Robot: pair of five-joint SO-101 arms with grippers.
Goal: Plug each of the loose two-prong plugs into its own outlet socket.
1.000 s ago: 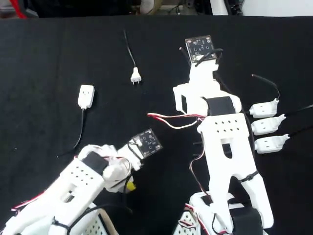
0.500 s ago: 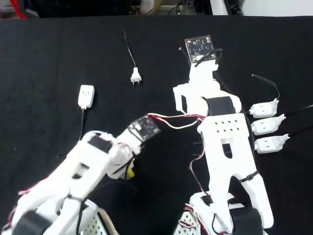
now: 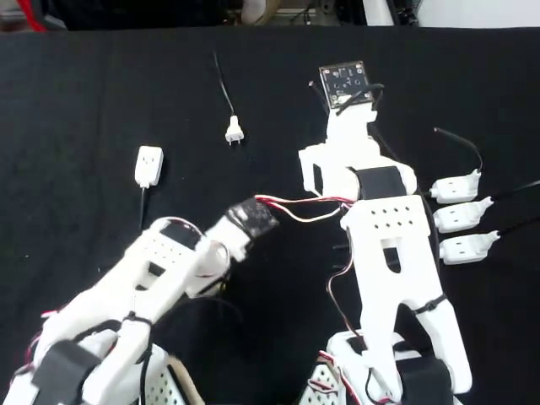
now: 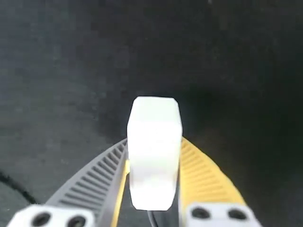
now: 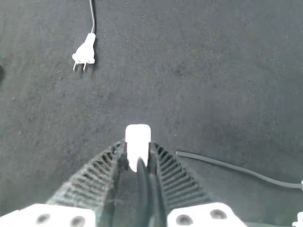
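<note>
Black cloth covers the counter (image 3: 76, 84). Far left lies a free outlet socket (image 3: 148, 165), its cord trailing toward the arms. The left hand (image 4: 154, 144) is clamped on a white block (image 4: 154, 123). Ahead of it, and left of the right hand (image 5: 138, 146), the loose plug (image 3: 234, 131) lies lengthwise with its prongs facing the arms. That right hand is clamped on a corded white piece (image 5: 138, 135). Three joined pairs (image 3: 460, 215) sit far right.
</note>
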